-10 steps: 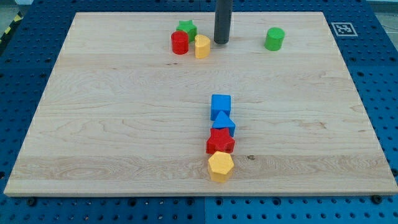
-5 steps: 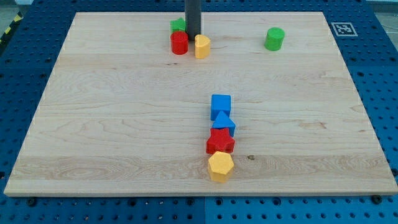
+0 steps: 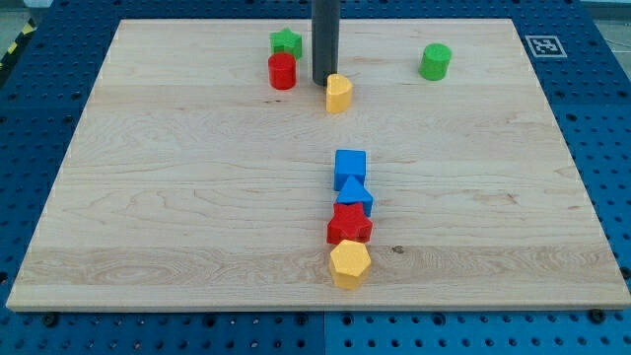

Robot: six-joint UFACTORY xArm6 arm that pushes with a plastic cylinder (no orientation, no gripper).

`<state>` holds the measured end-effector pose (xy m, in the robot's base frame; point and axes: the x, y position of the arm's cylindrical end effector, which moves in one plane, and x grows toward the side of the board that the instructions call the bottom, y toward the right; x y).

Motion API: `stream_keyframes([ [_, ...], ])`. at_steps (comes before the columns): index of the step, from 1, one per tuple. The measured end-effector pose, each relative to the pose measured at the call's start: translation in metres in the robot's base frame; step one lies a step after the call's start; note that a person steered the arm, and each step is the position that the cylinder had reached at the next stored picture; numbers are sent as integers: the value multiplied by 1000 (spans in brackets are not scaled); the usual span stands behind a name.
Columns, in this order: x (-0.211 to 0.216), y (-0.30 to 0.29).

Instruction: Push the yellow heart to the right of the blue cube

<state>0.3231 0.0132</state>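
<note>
Across nearly the whole view lay the pale wooden worktop (image 3: 197, 197), resting on a blue perforated base (image 3: 611, 118) whose holes showed at the edges. A black-and-white marker (image 3: 543, 44) sat at the worktop's top right corner, and a yellow-black stripe (image 3: 18, 41) was cut off at the view's top left.

The dark rod came down from the view's top edge, its upper part cut off, so no pincer showed and its state could not be told. My tip (image 3: 324, 82) stood at the upper left of the yellow heart (image 3: 338, 94), touching it or nearly so; the rod hid the exact contact. The heart lay well above the blue cube (image 3: 350, 168), slightly to the view's left of it.

Below the cube ran a close column: a blue triangle (image 3: 356, 194) touching it, then a red star (image 3: 349, 225), then a yellow hexagon (image 3: 350, 263).

To the left of the rod stood a red cylinder (image 3: 282, 71), with a green star (image 3: 286, 41) just above it. A green cylinder (image 3: 435, 61) stood apart at the top right.
</note>
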Motion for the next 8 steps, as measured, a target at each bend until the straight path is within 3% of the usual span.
stream_keyframes([
  [4, 28, 25],
  [6, 35, 11],
  [8, 69, 46],
])
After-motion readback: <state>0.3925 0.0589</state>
